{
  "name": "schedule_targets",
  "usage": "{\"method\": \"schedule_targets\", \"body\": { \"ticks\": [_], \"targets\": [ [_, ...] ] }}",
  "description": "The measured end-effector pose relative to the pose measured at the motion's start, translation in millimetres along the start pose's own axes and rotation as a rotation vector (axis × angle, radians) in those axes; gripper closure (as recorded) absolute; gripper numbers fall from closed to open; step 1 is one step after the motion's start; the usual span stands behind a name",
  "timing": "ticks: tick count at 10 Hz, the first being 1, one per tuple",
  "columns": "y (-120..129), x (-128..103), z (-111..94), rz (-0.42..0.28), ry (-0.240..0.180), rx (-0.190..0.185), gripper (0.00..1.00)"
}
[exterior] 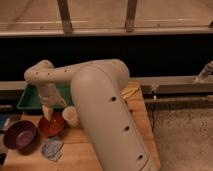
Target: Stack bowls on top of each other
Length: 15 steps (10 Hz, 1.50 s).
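The orange-red bowl (51, 126) sits on the wooden table, left of centre. The dark purple bowl (20, 135) sits just to its left, near the table's left edge, apart from it or barely touching. My gripper (48, 112) hangs from the cream arm directly over the far rim of the orange-red bowl, very close to it.
A small cream cup (70, 116) stands right beside the orange-red bowl. A green tray (30, 98) lies behind the bowls. A grey-blue cloth (51, 148) lies in front of them. The large arm body (107, 120) covers the table's middle. A yellow object (131, 92) lies at the far right.
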Motion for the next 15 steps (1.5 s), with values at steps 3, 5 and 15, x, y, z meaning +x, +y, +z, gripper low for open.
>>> {"method": "schedule_targets", "body": {
  "ticks": [3, 5, 15],
  "targets": [
    [2.8, 0.9, 8.6, -0.002, 0.016, -0.015, 0.35],
    [6.4, -0.2, 18.5, -0.010, 0.034, -0.031, 0.35],
    [14.2, 2.6, 47.2, -0.079, 0.054, -0.072, 0.87]
  ]
}}
